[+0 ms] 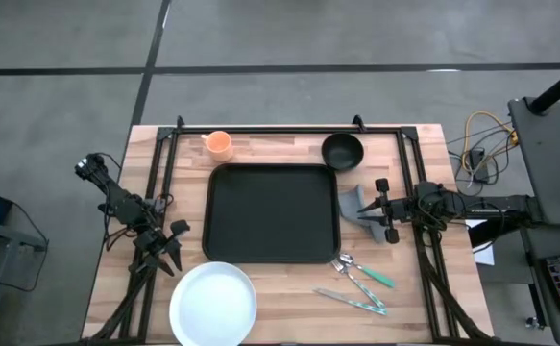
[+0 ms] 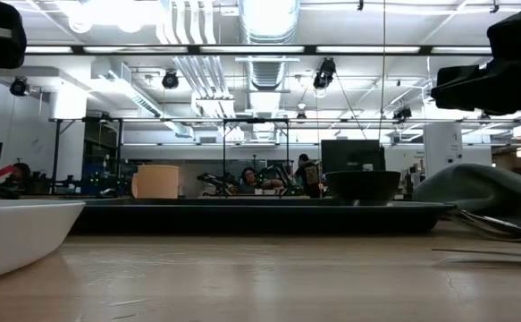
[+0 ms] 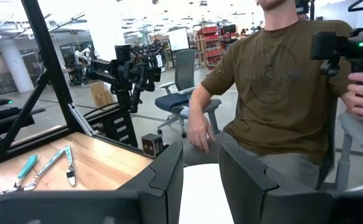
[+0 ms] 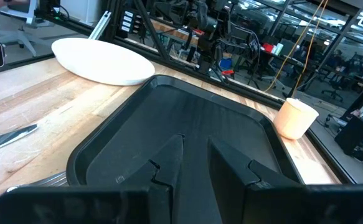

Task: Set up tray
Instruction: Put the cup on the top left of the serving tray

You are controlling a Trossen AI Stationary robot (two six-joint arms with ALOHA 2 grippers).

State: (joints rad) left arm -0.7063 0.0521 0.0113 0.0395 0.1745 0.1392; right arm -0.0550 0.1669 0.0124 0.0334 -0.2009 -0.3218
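Sat just right of the empty tray (image 1: 272,212), right gripper (image 1: 377,210) nearer, fingers slightly apart. Left gripper (image 1: 169,252) beside the plate (image 1: 213,303), fingers apart.

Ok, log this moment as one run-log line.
tray: empty, table centre | left gripper: open, beside white plate | right gripper: open, over grey cloth | cutlery, orange cup, black bowl: off tray

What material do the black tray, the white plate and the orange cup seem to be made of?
The tray looks like matte black plastic: dull, even surface with a moulded rounded rim. The white plate could be ceramic or melamine: smooth, slightly glossy. The orange cup looks like plastic: uniform matte colour, though that is uncertain.
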